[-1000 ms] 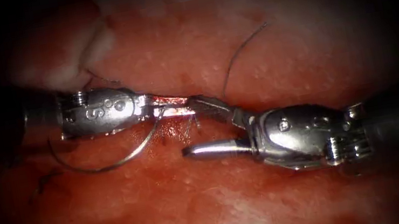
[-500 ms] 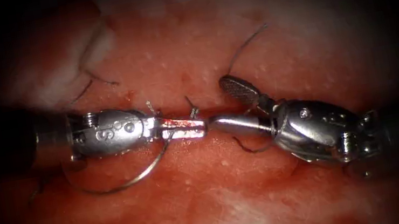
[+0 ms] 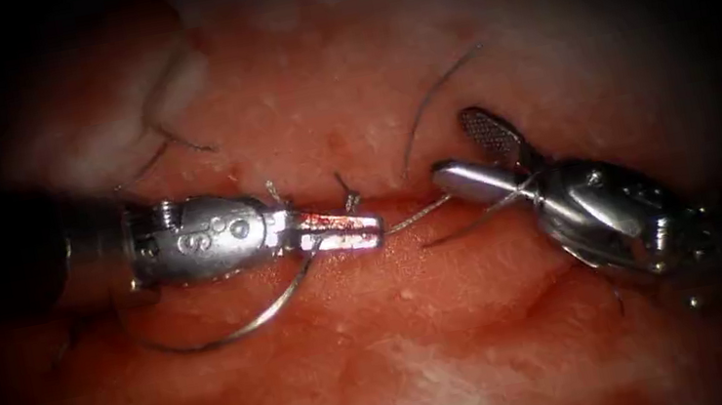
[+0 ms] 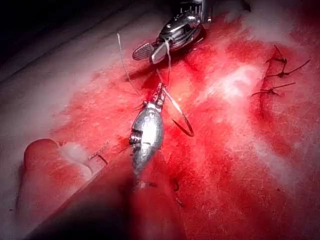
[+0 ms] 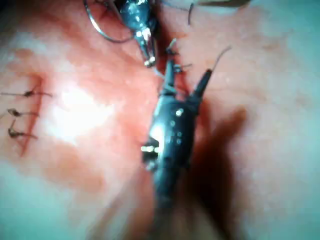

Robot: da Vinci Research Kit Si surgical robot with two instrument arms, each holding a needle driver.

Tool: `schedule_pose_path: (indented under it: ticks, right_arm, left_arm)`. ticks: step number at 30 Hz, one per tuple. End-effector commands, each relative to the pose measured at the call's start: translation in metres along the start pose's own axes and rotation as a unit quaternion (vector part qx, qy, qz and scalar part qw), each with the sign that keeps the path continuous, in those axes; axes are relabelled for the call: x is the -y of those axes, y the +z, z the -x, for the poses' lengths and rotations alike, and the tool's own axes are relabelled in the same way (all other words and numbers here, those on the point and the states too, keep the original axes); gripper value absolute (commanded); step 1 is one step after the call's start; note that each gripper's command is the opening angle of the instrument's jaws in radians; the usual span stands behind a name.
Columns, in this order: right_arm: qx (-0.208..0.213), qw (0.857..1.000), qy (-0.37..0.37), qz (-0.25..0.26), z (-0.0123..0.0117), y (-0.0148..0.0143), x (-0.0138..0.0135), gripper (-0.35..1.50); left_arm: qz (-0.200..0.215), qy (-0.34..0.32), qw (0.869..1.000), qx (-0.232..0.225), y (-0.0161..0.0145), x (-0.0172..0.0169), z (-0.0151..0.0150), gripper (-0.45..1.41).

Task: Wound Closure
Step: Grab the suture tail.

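From above, my left claw (image 3: pixel 351 230) is pinching the needle (image 3: pixel 235 329), which curves free over the tissue (image 3: pixel 390 366) just below the cut (image 3: pixel 400 200), while my right claw (image 3: pixel 476 152) has backed off to the right, spread wide and holding nothing, with the thread (image 3: pixel 418 214) now stretched between us. From my left wrist I see the left claw (image 4: pixel 159 95) gripping the needle (image 4: pixel 182 120) near its thread end, though that spot is hard to make out. From my right wrist, my right claw (image 5: pixel 185 82) stands open; the needle's (image 5: pixel 100 30) far curve is cut off.
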Motion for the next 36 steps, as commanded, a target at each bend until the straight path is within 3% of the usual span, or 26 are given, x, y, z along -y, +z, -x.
schedule_pose_path:
  ticks: [1, 17, 29, 34, 35, 36]
  right_arm:
    - [-0.001, 1.0, 0.003, 0.005, 0.0008, 0.0003, 0.0002, 0.63]
    - [-0.026, 0.999, 0.031, 0.019, -0.0003, 0.0029, -0.0004, 0.73]
    - [-0.028, 0.999, 0.032, 0.02, -0.0005, 0.0055, -0.0003, 0.69]
    - [-0.028, 0.999, 0.031, 0.024, -0.0005, 0.006, -0.0005, 0.59]
    - [-0.028, 0.999, 0.031, 0.024, -0.0005, 0.0061, -0.0005, 0.49]
    - [-0.027, 0.999, 0.031, 0.021, -0.0005, 0.0063, -0.0005, 0.26]
  left_arm:
    - [-0.001, 0.0, 1.0, 0.0, 0.0007, 0.0001, 0.0006, -0.45]
    - [-0.015, -0.007, 1.0, 0.001, 0.0019, 0.0026, -0.0003, -0.45]
    - [-0.016, -0.007, 1.0, 0.001, 0.0018, 0.0027, -0.0003, -0.45]
    - [-0.017, -0.007, 1.0, 0.002, 0.0018, 0.0027, -0.0003, -0.45]
    - [-0.017, -0.007, 1.0, 0.002, 0.0018, 0.0027, -0.0003, -0.45]
    - [-0.017, -0.007, 1.0, 0.002, 0.0018, 0.0027, -0.0003, -0.45]
